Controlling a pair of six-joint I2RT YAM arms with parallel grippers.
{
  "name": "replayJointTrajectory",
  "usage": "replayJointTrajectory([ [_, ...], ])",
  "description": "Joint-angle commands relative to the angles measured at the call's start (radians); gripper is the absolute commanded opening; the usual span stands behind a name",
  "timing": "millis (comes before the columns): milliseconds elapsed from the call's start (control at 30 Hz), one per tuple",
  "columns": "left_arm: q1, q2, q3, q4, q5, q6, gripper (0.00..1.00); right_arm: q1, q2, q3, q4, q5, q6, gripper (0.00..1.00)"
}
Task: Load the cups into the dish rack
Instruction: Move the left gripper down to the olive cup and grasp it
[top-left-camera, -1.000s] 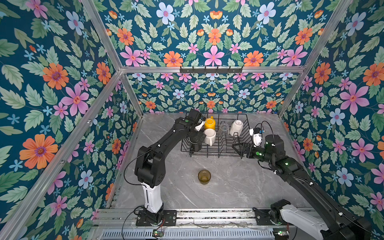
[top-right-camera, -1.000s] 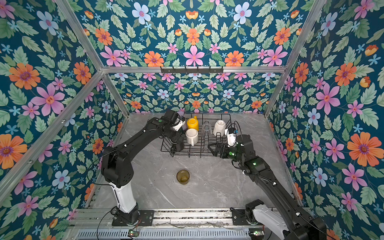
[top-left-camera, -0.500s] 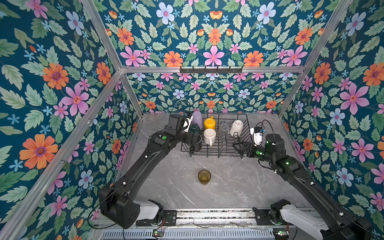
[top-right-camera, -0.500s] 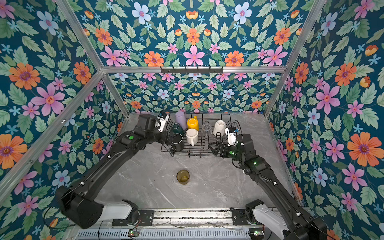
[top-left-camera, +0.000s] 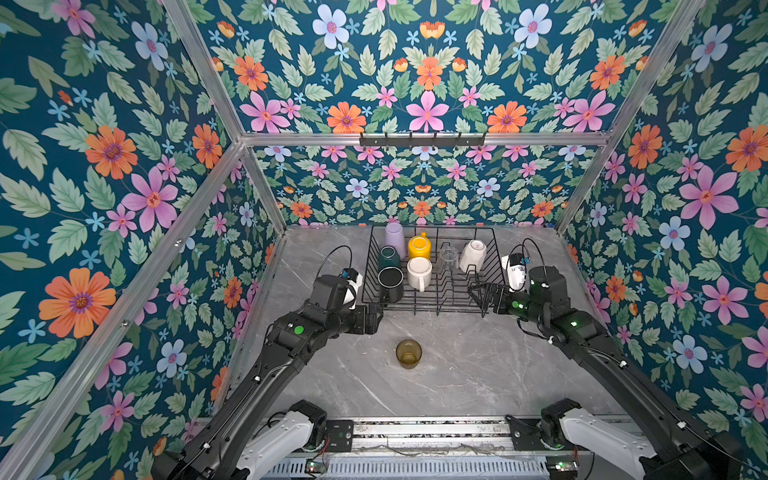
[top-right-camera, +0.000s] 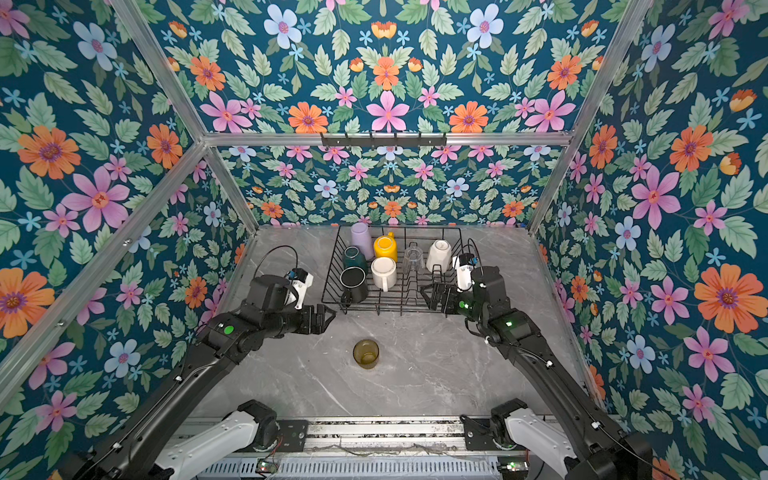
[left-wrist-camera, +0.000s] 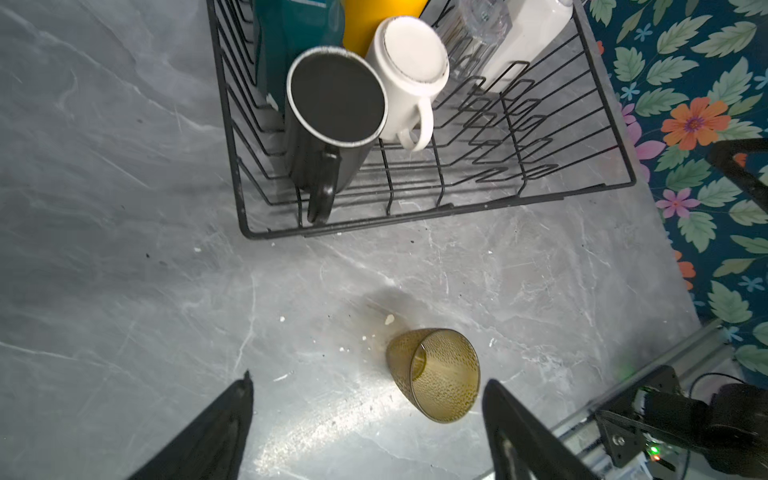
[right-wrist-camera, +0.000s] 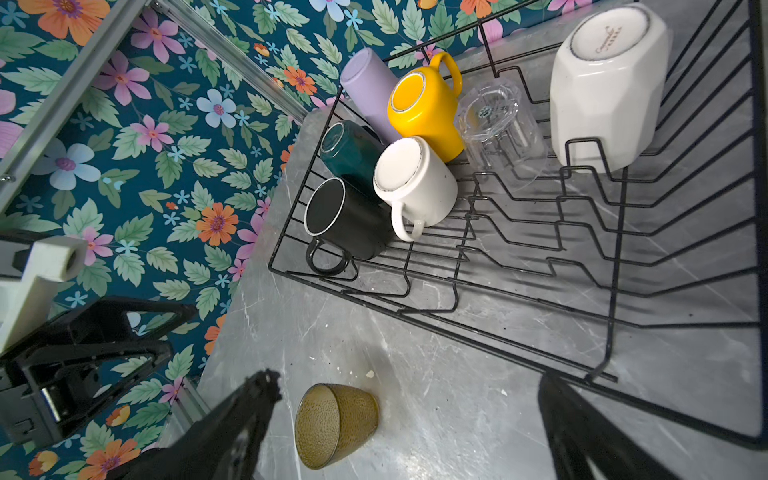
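Left tool (top-left-camera: 376, 318): raised, tilted down, by dish rack (top-left-camera: 490, 249) near-left corner; spread, empty.
Right tool (top-left-camera: 478, 291): at near-right corner; spread, empty.
Amber glass (top-left-camera: 408, 353): on surface (top-left-camera: 457, 365), outside the rack.
Writing: script on white mug (right-wrist-camera: 606, 91) base, unreadable.

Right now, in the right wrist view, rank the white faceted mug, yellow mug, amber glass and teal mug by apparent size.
1. white faceted mug, plainly largest.
2. yellow mug and amber glass: about alike, unranked; the glass seems nearer the camera.
3. teal mug, smallest, though partly hidden.
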Motion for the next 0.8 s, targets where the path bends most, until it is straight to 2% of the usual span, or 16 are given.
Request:
replayJointTrajectory([
  [0,-0.025,-0.011,-0.035,-0.03,0.056,-0.09,0.86,0.001,0.001,0.006,-0.001,0.025,-0.021,0.99],
  [67,-0.073,-0.013,-0.052,-0.041,0.046,-0.135,0.83,0.001,-0.007,0.001,-0.009,0.032,-0.021,0.98],
  [200,-0.244,-0.011,-0.091,-0.013,-0.065,-0.238,0.83,0.0,-0.035,-0.028,-0.011,0.053,-0.018,0.99],
  [300,-0.313,0.021,-0.11,-0.009,-0.111,-0.284,0.83,0.0,-0.045,-0.037,-0.017,0.052,-0.015,0.98],
  [533,-0.403,0.11,-0.119,0.034,-0.196,-0.336,0.81,0.001,-0.076,-0.059,-0.024,0.055,-0.006,0.98],
  [767,-0.434,0.224,-0.123,0.096,-0.237,-0.354,0.76,0.0,-0.11,-0.081,-0.036,0.061,-0.002,0.98],
])
